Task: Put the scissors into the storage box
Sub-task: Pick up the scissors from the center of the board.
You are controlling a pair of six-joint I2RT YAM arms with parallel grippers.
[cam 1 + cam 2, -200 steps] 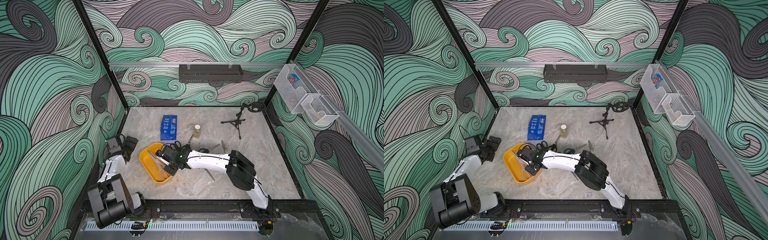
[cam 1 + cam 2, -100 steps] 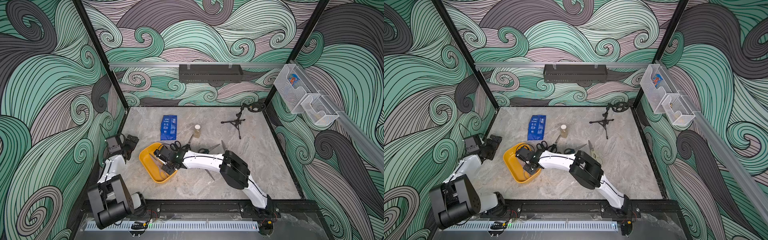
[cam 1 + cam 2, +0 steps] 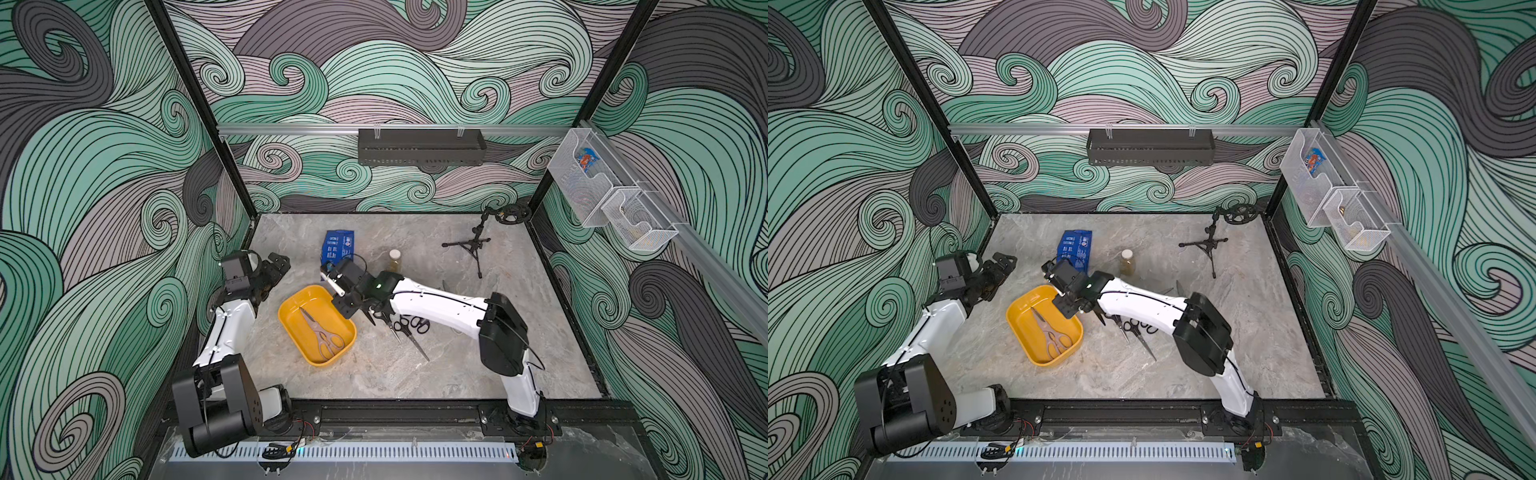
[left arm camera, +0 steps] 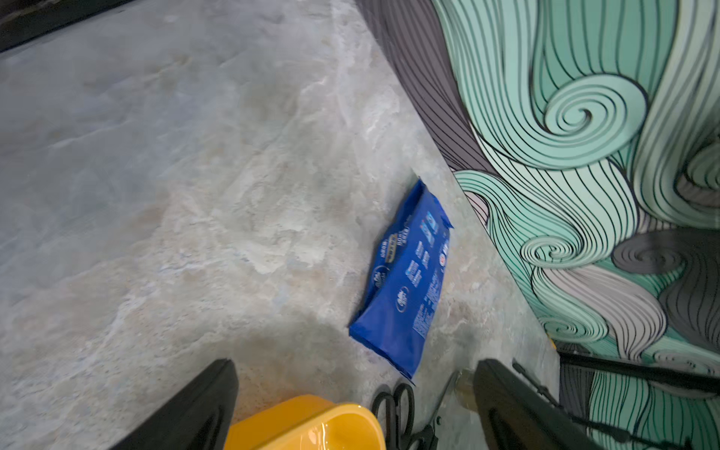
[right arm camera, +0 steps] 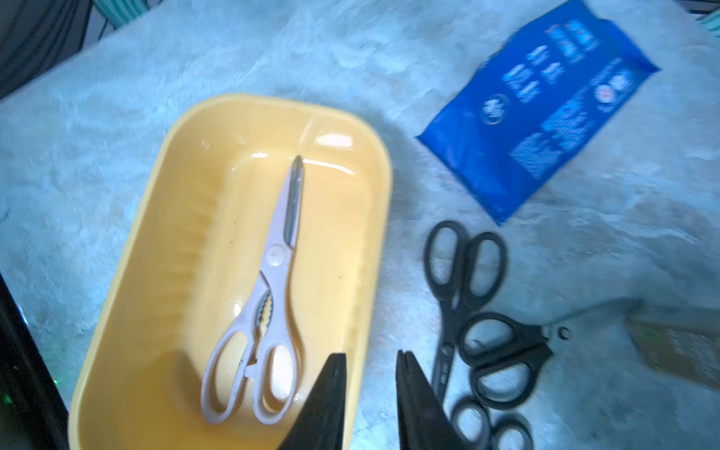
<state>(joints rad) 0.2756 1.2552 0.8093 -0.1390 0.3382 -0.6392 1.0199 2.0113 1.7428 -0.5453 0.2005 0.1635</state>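
Note:
The yellow storage box (image 3: 291, 316) (image 3: 1017, 320) (image 5: 362, 241) sits left of centre on the table, and its end shows in the left wrist view (image 4: 311, 424). Cream scissors (image 3: 323, 334) (image 3: 1054, 338) (image 5: 272, 272) lie flat in it, touched by nothing. My right gripper (image 3: 347, 305) (image 3: 1068, 309) (image 5: 370, 355) hangs over the box's right rim, slightly open and empty. Three black-handled scissors (image 3: 409, 328) (image 3: 1136, 328) (image 5: 463, 269) lie on the table just right of the box. My left gripper (image 3: 276, 266) (image 4: 354, 364) is open and empty, left of the box.
A blue packet (image 3: 338, 247) (image 5: 545, 109) (image 4: 409, 280) and a small bottle (image 3: 395, 259) lie behind the box. A black mini tripod (image 3: 469, 245) stands at the back right. More blades (image 3: 445, 286) show behind my right arm. A black bin (image 3: 419, 147) and white mesh baskets (image 3: 602, 195) hang on the walls.
My right gripper's jaws have parted and it has drawn back toward the box's far right rim. The cream scissors now lie free in the box. The left arm has shifted slightly forward.

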